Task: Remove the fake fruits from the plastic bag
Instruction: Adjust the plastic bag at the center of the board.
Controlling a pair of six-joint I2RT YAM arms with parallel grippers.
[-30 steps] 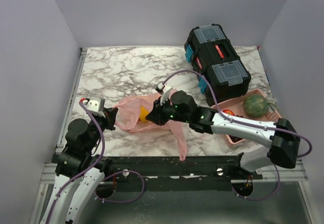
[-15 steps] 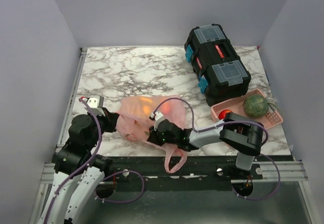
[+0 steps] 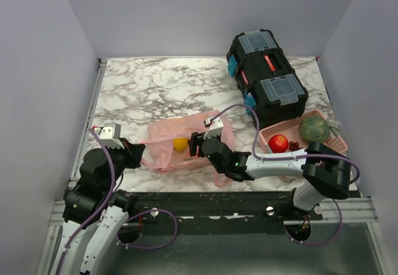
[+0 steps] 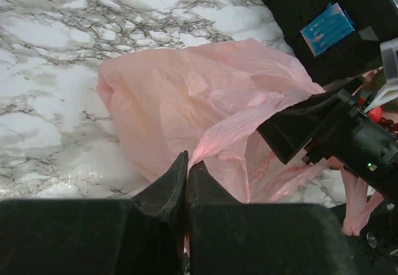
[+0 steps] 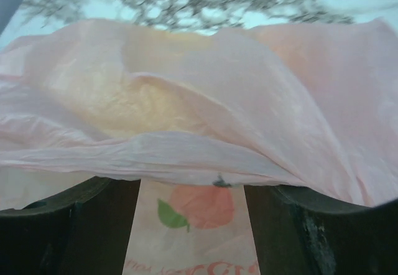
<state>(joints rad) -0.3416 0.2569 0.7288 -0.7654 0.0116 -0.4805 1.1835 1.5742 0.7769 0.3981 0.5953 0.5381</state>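
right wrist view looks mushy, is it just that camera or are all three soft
Right wrist view: soft all over, the table smeared, the bag hazy, a yellow fruit only a glow through it. Left wrist view: bag creases crisp, but the left hand is a near-black silhouette. Top view: evenly lit, sharp, no glare.

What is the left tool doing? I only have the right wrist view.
Observer: The left tool is shut on a fold of the plastic bag.
Operator: Is any fruit outside the bag?
Observer: The top view shows a yellow fruit at the bag, just left of the right tool; in or out, I cannot tell.
Operator: What's on my right?
Observer: A pink basket holding a red apple and a green melon.
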